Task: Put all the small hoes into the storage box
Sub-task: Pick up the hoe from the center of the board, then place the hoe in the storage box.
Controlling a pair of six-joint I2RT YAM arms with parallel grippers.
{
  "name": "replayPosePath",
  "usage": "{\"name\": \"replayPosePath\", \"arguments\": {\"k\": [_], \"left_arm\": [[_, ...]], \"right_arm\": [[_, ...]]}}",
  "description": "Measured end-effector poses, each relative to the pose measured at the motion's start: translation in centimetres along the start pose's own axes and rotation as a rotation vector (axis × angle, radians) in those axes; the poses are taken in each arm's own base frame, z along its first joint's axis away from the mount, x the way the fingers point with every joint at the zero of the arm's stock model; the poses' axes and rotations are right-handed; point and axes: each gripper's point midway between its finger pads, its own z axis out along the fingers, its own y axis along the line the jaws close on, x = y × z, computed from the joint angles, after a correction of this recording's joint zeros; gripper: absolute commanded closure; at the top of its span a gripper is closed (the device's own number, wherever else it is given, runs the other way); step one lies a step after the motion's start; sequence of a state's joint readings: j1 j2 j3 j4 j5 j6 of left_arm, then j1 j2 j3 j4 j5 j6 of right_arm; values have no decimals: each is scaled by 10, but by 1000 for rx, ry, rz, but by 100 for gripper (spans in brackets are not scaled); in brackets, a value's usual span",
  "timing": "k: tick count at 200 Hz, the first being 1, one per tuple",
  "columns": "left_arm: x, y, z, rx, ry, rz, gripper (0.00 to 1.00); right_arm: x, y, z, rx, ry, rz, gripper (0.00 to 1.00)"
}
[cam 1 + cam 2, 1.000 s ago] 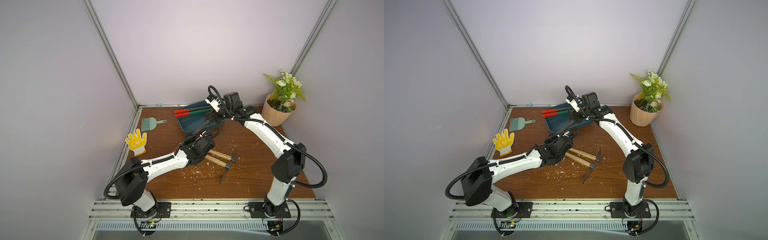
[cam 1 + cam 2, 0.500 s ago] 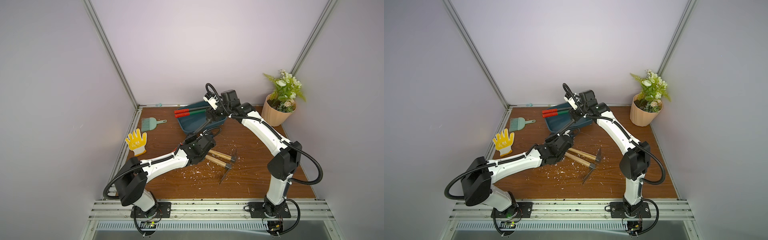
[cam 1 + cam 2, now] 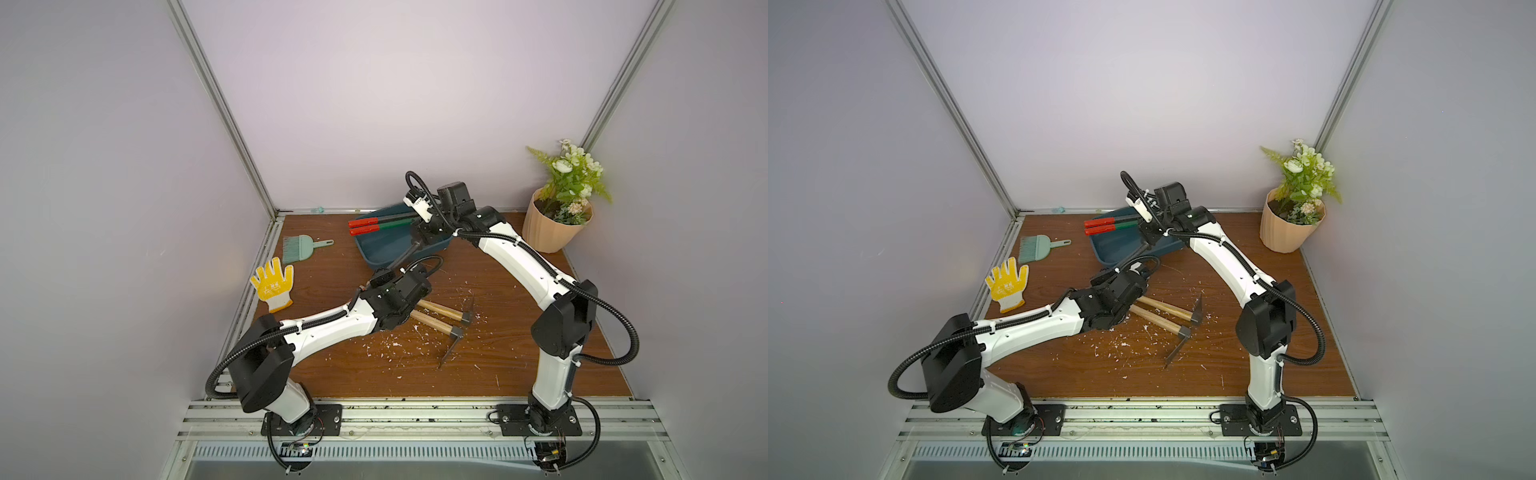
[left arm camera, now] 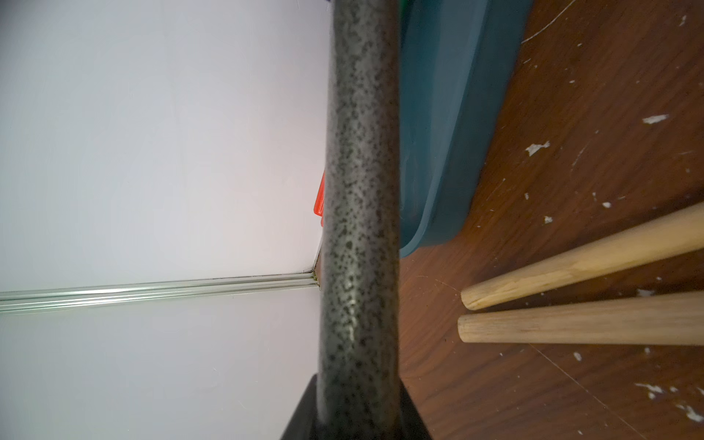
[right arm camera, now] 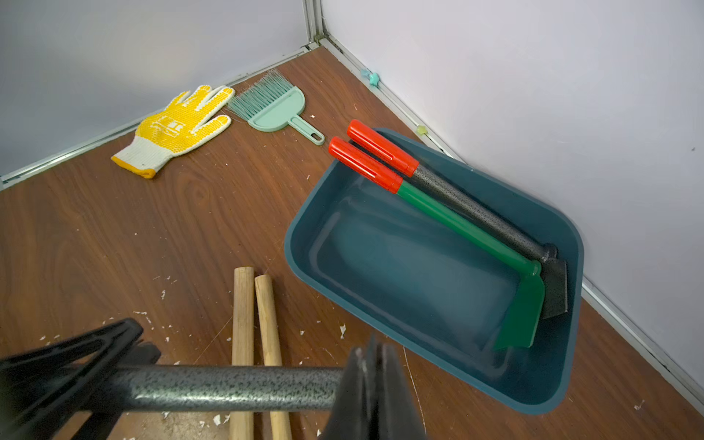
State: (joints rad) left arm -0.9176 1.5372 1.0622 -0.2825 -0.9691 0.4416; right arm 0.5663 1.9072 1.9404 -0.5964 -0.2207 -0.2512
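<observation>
The small hoe (image 3: 403, 257) has a speckled grey shaft (image 5: 228, 386) and hangs slanted over the near edge of the storage box (image 3: 382, 245), held between both arms in both top views. My right gripper (image 5: 375, 365) is shut on the thin blade at its head end, above the box rim (image 3: 1117, 245). My left gripper (image 4: 360, 411) is shut on the handle end (image 4: 360, 190), lower and nearer the front. The dark teal box (image 5: 381, 247) stands against the back wall.
Two hoes with red grips (image 5: 373, 156) lie in the box along its far side. Two wooden-handled hoes (image 3: 440, 316) lie on the table under the left arm. A yellow glove (image 3: 272, 286) and a teal brush (image 3: 301, 248) lie at the left, and a peach flower pot (image 3: 552, 228) stands at the back right. White chips litter the table.
My right gripper has closed on the hoe's head end, and that arm has shifted slightly to the left. The left arm has hardly moved.
</observation>
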Motion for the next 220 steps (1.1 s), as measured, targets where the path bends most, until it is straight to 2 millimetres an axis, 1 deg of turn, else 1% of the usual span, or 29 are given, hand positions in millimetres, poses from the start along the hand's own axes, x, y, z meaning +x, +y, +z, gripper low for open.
{"name": "replayPosePath", "arguments": {"k": [8, 16, 32, 44, 61, 71, 83, 97, 111, 116, 144, 172, 185, 198, 220], "left_arm": [[-1, 3, -2, 2, -10, -41, 40], [-3, 8, -6, 8, -27, -90, 31], [-7, 21, -14, 27, -74, -209, 21], [-11, 32, -22, 51, -120, -309, 16], [-13, 48, -32, 96, -189, -447, 15], [-10, 57, -35, 115, -219, -514, 14], [-5, 68, -38, 130, -246, -590, 13], [3, 80, -41, 134, -273, -668, 12], [11, 87, -46, 134, -294, -721, 11], [13, 89, -48, 136, -302, -738, 11], [22, 102, -58, 132, -335, -802, 10], [31, 107, -62, 124, -342, -836, 10], [34, 108, -63, 121, -340, -843, 10], [35, 108, -62, 122, -335, -841, 10], [36, 107, -62, 123, -328, -836, 10]], "right_arm": [[1, -2, 0, 11, 4, 9, 100], [2, -6, 1, 33, 8, 18, 100], [4, -19, 2, 87, 12, 36, 100], [3, -29, 4, 134, -2, 51, 100], [5, -45, 11, 206, -38, 79, 100], [10, -53, 18, 243, -63, 104, 100], [23, -59, 29, 276, -85, 129, 100], [43, -65, 42, 310, -111, 156, 100], [63, -68, 54, 343, -147, 182, 100], [66, -69, 55, 357, -177, 181, 100], [63, -79, 53, 420, -302, 220, 100], [44, -91, 51, 455, -416, 243, 100], [39, -97, 54, 473, -449, 246, 100], [41, -103, 58, 485, -467, 254, 100], [57, -114, 72, 502, -456, 278, 100]]}}
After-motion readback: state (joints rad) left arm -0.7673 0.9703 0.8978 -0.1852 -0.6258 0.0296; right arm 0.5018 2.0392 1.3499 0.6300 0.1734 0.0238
